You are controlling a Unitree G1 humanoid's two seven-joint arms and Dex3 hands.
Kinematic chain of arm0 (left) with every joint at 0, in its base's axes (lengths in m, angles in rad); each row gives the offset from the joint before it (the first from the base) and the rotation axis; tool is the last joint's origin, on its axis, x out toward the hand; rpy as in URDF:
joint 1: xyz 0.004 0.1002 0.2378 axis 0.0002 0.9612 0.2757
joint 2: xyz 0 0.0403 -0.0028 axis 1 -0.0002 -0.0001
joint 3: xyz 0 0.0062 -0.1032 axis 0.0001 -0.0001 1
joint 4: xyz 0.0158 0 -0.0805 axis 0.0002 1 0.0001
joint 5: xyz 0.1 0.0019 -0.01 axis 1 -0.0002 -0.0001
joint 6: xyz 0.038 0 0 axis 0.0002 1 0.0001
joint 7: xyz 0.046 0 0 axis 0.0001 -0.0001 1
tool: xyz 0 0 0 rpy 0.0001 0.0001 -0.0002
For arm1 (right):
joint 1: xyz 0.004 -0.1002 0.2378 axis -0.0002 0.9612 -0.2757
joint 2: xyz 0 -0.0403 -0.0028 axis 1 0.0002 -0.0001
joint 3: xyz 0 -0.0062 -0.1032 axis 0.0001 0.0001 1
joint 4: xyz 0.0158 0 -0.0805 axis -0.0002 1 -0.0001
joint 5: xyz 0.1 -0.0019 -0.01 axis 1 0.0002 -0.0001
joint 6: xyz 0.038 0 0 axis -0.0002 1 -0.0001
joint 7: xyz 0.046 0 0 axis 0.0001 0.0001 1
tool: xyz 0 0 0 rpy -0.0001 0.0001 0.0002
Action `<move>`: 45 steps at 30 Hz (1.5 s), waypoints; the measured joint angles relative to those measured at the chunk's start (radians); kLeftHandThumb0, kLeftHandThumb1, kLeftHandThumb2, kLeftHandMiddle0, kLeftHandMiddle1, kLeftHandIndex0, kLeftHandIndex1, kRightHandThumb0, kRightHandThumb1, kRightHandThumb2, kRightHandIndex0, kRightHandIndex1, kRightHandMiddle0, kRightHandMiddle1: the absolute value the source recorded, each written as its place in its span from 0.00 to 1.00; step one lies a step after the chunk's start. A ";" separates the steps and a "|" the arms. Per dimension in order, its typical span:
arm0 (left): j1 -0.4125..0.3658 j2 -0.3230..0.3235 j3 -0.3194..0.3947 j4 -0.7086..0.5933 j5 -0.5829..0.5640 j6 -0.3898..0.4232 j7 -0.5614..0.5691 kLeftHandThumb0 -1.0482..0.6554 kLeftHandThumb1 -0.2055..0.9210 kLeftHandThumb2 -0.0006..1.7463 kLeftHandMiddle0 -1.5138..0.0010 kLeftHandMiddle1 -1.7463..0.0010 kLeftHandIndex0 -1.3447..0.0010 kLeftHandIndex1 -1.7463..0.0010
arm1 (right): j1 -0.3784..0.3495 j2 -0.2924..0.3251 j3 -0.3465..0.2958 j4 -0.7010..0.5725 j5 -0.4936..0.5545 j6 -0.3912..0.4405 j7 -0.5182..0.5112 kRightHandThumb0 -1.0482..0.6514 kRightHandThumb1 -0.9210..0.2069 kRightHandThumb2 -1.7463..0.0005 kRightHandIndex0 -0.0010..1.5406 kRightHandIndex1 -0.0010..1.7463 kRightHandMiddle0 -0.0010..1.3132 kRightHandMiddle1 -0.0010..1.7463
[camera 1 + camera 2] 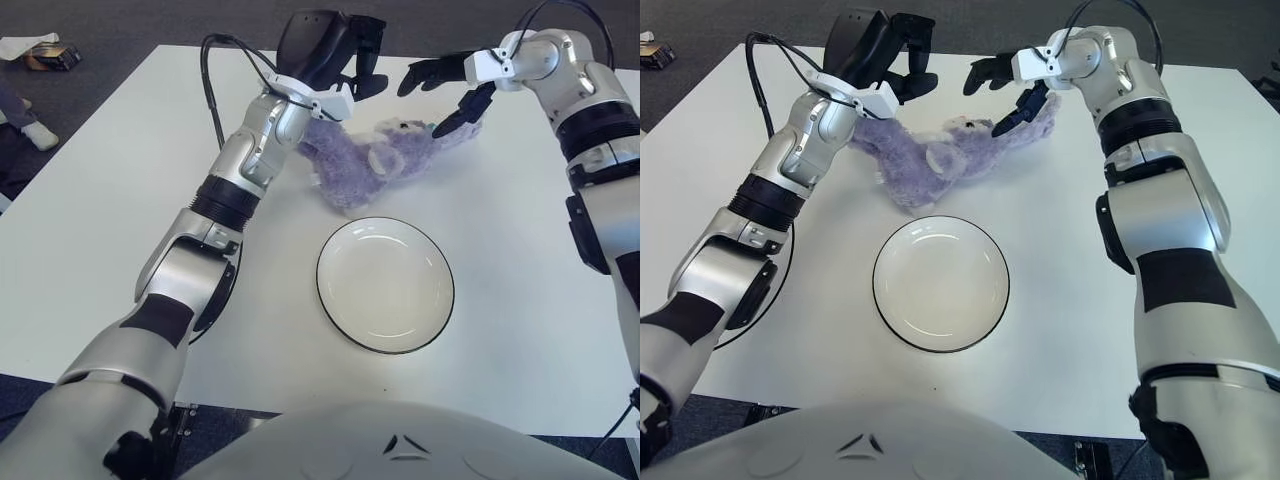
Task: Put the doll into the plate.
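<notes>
A purple plush doll [375, 155] lies on its side on the white table [520, 290], just beyond an empty white plate [385, 285] with a dark rim. My left hand [360, 65] hovers over the doll's left end with its black fingers closed, holding nothing. My right hand [445, 90] reaches in from the right over the doll's right end. Its fingers are spread, and one lower finger [462, 112] comes down to the doll's outstretched limb [1040, 120]. The doll's left end is partly hidden under my left wrist.
A black cable [213, 95] loops off my left forearm above the table. A small box and a white cloth [45, 52] lie on the dark floor beyond the table's far left corner. The table's near edge runs just before my body.
</notes>
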 measured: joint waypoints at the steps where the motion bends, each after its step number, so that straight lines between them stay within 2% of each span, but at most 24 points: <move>1: -0.001 -0.001 0.000 0.000 0.000 0.002 0.001 0.33 0.66 0.62 0.08 0.00 0.06 0.00 | -0.001 0.002 0.003 0.004 -0.005 -0.003 0.000 0.14 0.18 0.73 0.06 0.16 0.00 0.35; 8: -0.006 -0.014 0.000 -0.001 0.002 0.025 0.005 0.33 0.67 0.61 0.09 0.00 0.10 0.00 | -0.020 0.020 0.029 0.024 -0.031 -0.009 0.001 0.14 0.14 0.73 0.07 0.16 0.00 0.33; 10: -0.009 -0.018 0.000 -0.001 0.003 0.034 0.006 0.33 0.68 0.60 0.10 0.00 0.19 0.00 | -0.023 0.026 0.033 0.025 -0.032 -0.008 0.001 0.15 0.14 0.73 0.07 0.15 0.00 0.31; 13: -0.014 -0.025 0.000 -0.002 0.008 0.049 0.007 0.33 0.54 0.70 0.11 0.00 0.43 0.00 | -0.028 0.044 0.037 0.034 -0.032 0.000 0.008 0.16 0.15 0.73 0.06 0.14 0.00 0.29; 16: -0.020 -0.031 -0.001 -0.005 0.014 0.068 0.007 0.33 0.47 0.75 0.12 0.00 0.49 0.00 | -0.029 0.064 0.037 0.050 -0.031 0.019 0.015 0.17 0.15 0.74 0.06 0.13 0.00 0.29; 23: -0.034 -0.034 0.000 -0.003 0.022 0.086 0.013 0.31 0.37 0.82 0.13 0.00 0.48 0.00 | -0.029 0.080 0.043 0.069 -0.032 0.008 0.027 0.14 0.13 0.74 0.04 0.11 0.00 0.28; 35: -0.045 -0.043 0.002 0.023 0.006 0.074 0.032 0.31 0.37 0.83 0.13 0.00 0.48 0.00 | -0.028 0.088 0.056 0.078 -0.030 -0.041 0.042 0.12 0.08 0.78 0.04 0.10 0.00 0.32; 41: -0.053 -0.048 0.003 0.038 -0.003 0.074 0.033 0.31 0.38 0.82 0.13 0.00 0.48 0.00 | -0.020 0.100 0.059 0.080 -0.031 -0.053 0.040 0.12 0.09 0.79 0.06 0.10 0.00 0.29; 45: -0.056 -0.051 0.003 0.043 -0.003 0.072 0.047 0.30 0.36 0.84 0.13 0.00 0.47 0.00 | -0.005 0.103 0.064 0.077 -0.034 -0.068 0.016 0.07 0.06 0.83 0.09 0.14 0.00 0.26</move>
